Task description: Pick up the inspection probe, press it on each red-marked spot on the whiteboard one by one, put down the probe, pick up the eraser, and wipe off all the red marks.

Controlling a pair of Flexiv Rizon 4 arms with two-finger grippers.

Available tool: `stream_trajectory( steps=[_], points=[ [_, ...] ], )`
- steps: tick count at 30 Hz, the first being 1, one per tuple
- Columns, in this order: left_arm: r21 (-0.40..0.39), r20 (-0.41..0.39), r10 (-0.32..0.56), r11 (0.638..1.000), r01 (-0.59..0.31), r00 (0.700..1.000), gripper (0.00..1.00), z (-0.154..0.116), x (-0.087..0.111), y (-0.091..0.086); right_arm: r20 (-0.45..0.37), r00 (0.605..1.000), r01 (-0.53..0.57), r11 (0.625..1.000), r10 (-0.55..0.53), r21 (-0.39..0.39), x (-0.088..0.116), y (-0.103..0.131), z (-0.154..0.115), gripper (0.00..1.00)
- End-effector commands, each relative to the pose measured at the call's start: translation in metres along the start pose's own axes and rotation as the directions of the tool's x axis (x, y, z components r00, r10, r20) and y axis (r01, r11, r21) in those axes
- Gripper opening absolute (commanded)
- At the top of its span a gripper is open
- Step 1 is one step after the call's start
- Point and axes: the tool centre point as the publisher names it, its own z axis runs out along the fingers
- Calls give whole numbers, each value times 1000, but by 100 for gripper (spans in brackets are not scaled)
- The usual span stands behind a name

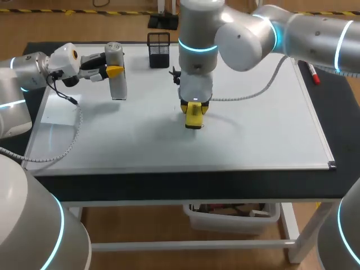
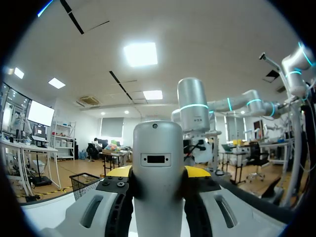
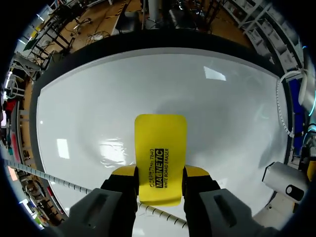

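The inspection probe (image 1: 116, 73), a grey-white cylinder, is held upright in the air over the back left of the whiteboard (image 1: 253, 129). My left gripper (image 1: 112, 71) is shut on its upper part from the side. In the left wrist view the probe (image 2: 158, 168) fills the gap between the yellow tips of the left gripper (image 2: 158, 173). My right gripper (image 1: 194, 107) points straight down over the board's middle, shut on the yellow eraser (image 1: 194, 116). In the right wrist view the eraser (image 3: 160, 153) lies against the whiteboard (image 3: 98, 98) between the fingers of the right gripper (image 3: 160, 173). A small mark shows on the board just right of the eraser's lower end in the head view.
A black mesh pen holder (image 1: 159, 49) stands at the board's back edge, between the two arms. A red marker (image 1: 312, 73) lies just off the board's right edge. My left arm's coiled cable (image 1: 70, 140) hangs over the board's left side.
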Motion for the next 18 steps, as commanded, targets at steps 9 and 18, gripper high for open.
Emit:
stream_trajectory(
  steps=[9, 18],
  points=[
    [1, -4, -1, 1000, 1, 1000, 0, 0, -1, -1, -19, 1000, 21, 1000, -21, -8, -8, 11, 7, 0],
    [1, -4, -1, 1000, 1, 1000, 0, 0, -1, -1, -35, 999, 35, 999, -35, -14, -12, 15, 17, 0]
  ],
)
